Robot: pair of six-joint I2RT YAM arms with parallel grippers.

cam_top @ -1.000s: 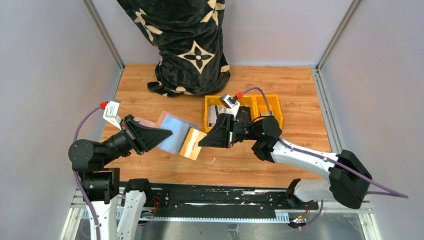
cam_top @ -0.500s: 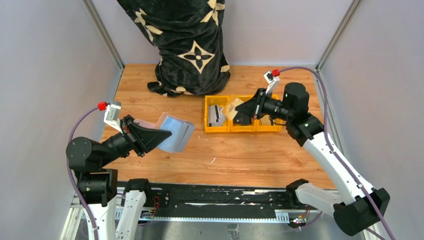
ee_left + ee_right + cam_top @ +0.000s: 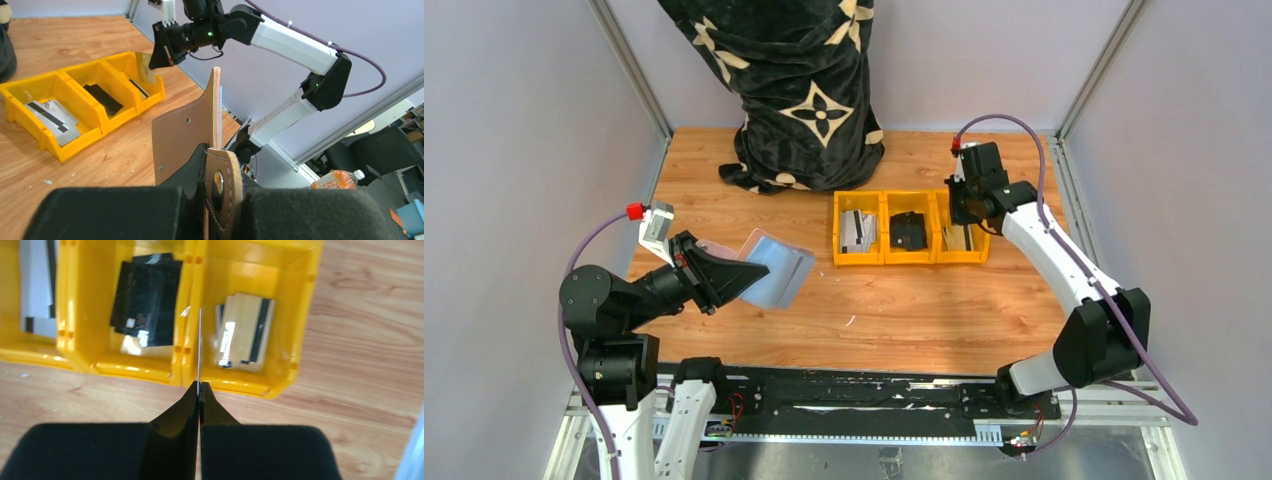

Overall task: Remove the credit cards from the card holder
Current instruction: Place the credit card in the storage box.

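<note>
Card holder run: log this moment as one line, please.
left hand: shut on card holder, open | right hand: shut on gold-tan card above yellow bin | card not yet released

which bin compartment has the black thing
The middle compartment: it holds the black item, while the left has grey cards and the right gold-tan cards.
</note>
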